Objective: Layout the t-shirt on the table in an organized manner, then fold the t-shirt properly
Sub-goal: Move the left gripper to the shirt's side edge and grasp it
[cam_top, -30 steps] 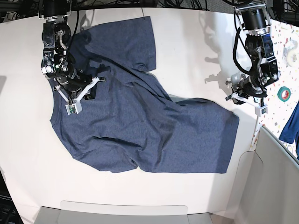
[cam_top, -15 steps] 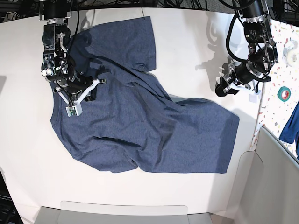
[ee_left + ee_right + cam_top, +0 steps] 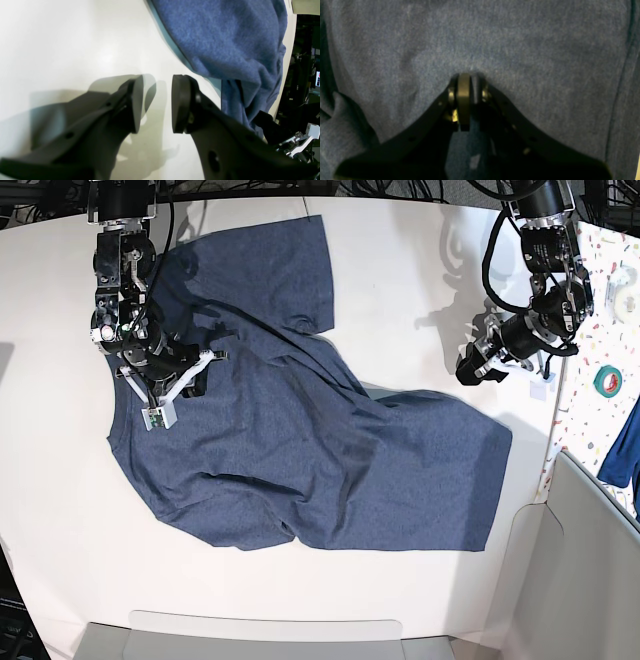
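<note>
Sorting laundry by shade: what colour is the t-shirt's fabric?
The t-shirt is a dark heathered navy blue; the base view shows it best.

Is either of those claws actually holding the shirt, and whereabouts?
The right gripper is shut but empty above the t-shirt; the left gripper hangs open, holding nothing.

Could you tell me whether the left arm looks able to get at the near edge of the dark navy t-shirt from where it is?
Probably yes: the left gripper is open over bare white table, nothing between it and the dark navy cotton t-shirt.
</note>
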Available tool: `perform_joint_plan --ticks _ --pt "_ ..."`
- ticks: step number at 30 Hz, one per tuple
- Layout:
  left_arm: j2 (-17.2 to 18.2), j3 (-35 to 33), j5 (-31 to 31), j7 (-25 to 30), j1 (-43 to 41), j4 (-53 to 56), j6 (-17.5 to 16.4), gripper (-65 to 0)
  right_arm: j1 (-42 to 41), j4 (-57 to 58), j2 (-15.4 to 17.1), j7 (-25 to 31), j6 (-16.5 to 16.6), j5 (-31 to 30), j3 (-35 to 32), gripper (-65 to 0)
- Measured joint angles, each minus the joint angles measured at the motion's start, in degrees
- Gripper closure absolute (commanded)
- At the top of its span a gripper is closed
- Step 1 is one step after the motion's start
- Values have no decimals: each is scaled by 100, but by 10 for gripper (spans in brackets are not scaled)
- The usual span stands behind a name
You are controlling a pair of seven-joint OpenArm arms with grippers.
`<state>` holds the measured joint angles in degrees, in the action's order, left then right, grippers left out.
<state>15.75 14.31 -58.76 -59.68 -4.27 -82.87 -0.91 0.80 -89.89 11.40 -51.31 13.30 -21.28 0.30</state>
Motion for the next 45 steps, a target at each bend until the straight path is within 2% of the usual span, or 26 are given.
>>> perform_joint_plan --ticks 10,17,25,33,36,41,45 --pt "-103 0 122 -125 354 76 87 -190 31 0 2 61 -4 15 -17 -58" --pt "-122 13 31 -157 789 605 50 -222 15 2 7 46 -4 15 -28 -58" --pt "-254 479 229 -186 1108 752 131 -260 17 2 17 42 -2 -2 -28 -58" --pt "-402 542 -46 -46 1696 1882 22 -256 17 2 15 42 -2 -2 -28 -58" --pt "-503 542 13 -48 1825 2015 39 -204 17 2 15 37 -2 -2 -28 -58" --pt "-553 496 168 -39 1853 1805 44 0 17 2 17 37 -2 -4 -28 -58" --pt "-638 492 269 -382 1893 1401 133 -4 17 2 37 37 -2 -9 -28 -58"
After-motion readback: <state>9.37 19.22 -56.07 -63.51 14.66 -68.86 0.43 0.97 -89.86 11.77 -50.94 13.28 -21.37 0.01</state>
